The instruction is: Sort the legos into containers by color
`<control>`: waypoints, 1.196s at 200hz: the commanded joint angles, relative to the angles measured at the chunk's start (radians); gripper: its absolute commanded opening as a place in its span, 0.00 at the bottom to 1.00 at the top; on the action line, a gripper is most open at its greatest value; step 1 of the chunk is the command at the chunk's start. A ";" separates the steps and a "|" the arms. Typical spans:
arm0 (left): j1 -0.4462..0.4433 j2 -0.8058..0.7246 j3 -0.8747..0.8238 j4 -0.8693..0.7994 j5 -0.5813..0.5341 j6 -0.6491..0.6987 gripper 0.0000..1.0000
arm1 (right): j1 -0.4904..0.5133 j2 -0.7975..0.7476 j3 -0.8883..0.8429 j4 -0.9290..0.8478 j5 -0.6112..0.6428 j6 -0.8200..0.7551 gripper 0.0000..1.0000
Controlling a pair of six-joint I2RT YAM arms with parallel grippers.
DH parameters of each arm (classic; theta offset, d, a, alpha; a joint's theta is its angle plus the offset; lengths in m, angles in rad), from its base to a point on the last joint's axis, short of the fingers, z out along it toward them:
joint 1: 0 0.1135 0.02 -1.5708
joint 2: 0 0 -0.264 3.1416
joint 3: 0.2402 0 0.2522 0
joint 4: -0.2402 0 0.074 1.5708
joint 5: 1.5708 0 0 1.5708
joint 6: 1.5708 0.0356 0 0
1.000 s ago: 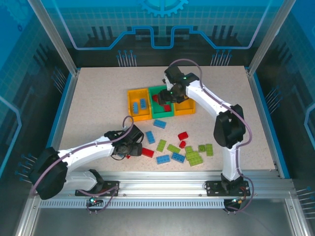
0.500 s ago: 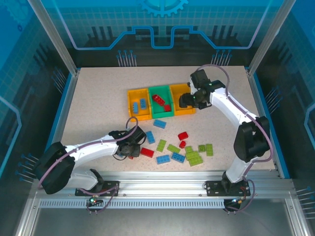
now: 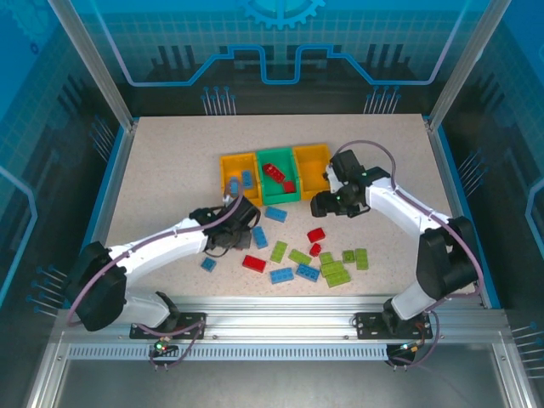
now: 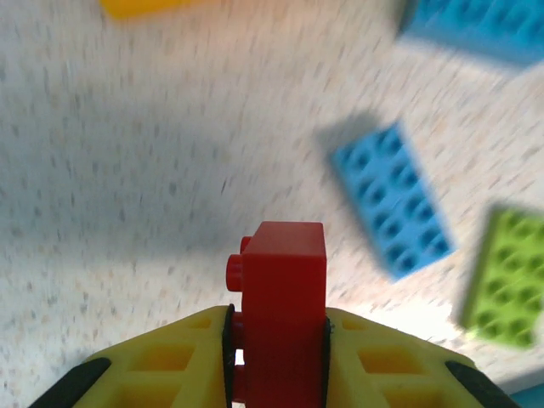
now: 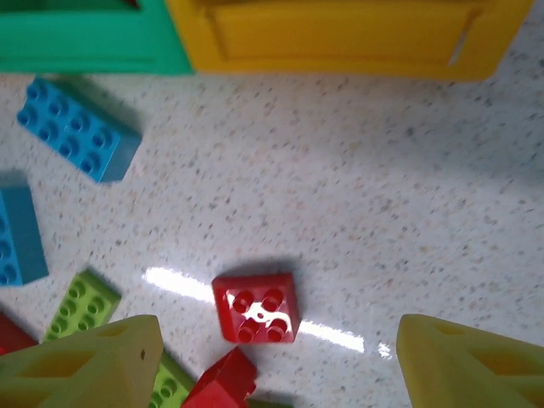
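Left gripper (image 4: 279,338): clamped on a red lego (image 4: 282,272), held on edge between the fingers. Take as likely destination the green container (image 3: 280,201), lying far and right of this gripper, long axis near to far, with red legos (image 3: 274,173) inside. Right gripper (image 5: 279,344): jaws wide, nothing held, poised over a small square red lego (image 5: 253,306) flat on the table (image 5: 425,212), near of the orange-yellow container (image 5: 340,38).
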 commanded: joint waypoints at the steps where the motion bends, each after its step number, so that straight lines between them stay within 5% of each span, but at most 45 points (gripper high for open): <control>1: 0.052 0.062 0.144 0.021 0.000 0.087 0.28 | 0.047 -0.061 -0.056 0.025 -0.016 -0.019 0.74; 62: 0.149 0.473 0.652 0.016 0.171 0.199 0.28 | 0.256 -0.154 -0.207 0.043 0.017 -0.049 0.75; 111: 0.210 0.691 0.879 -0.012 0.211 0.181 0.29 | 0.398 -0.168 -0.284 0.043 0.035 -0.044 0.76; 145: 0.225 0.723 0.909 0.014 0.245 0.128 0.34 | 0.461 -0.128 -0.294 0.037 0.055 -0.038 0.75; 239: 0.225 0.622 0.878 0.051 0.322 0.042 0.75 | 0.541 0.013 -0.250 -0.031 0.081 -0.038 0.65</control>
